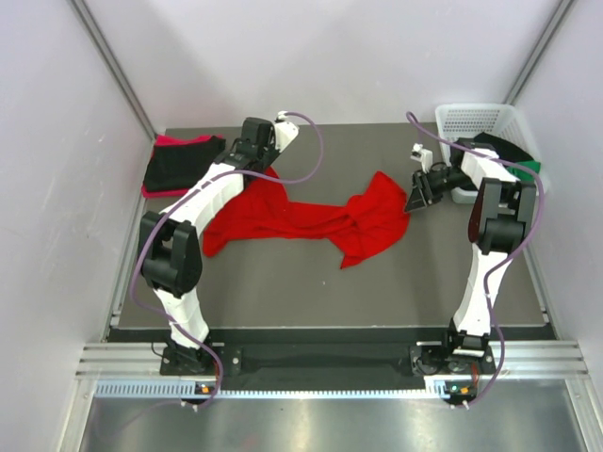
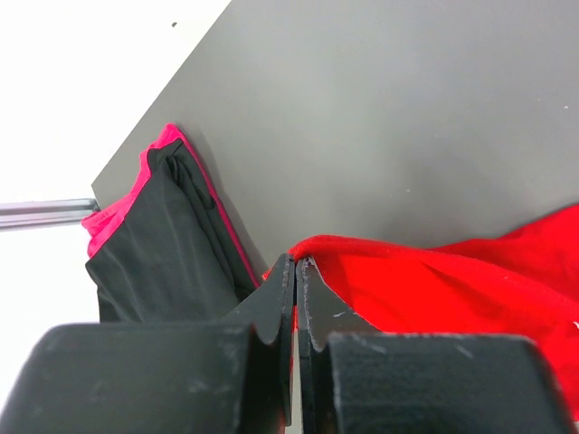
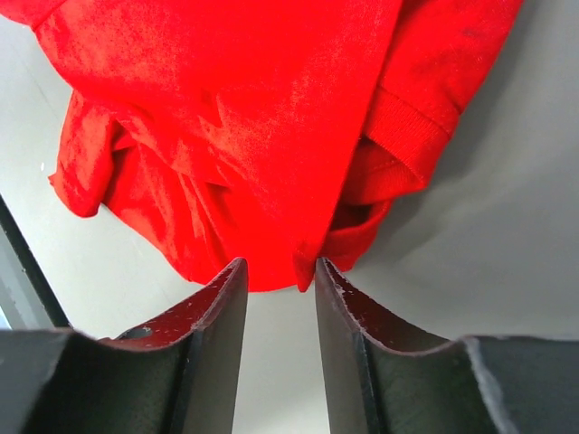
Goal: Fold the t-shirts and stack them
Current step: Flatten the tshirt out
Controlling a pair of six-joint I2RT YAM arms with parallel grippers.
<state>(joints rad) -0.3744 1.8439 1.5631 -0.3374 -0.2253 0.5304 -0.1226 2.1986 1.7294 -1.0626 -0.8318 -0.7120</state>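
Top external, table [image 1: 283,292] centre: pinching one end of the crumpled red shirt [image 1: 311,221] in the clenched left gripper [image 2: 296,264], poising the parted right gripper [image 3: 279,264] at its other end. Could drag cloth into the folded black shirt [image 1: 184,162] nearby, or close on nothing.

Bright, even overhead light, soft shadows; wrist views blur nearest the lens.

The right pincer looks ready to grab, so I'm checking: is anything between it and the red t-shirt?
Nothing visible does. The right pincer is open, its fingertips right at the edge of the red t-shirt, with only bare table around them.
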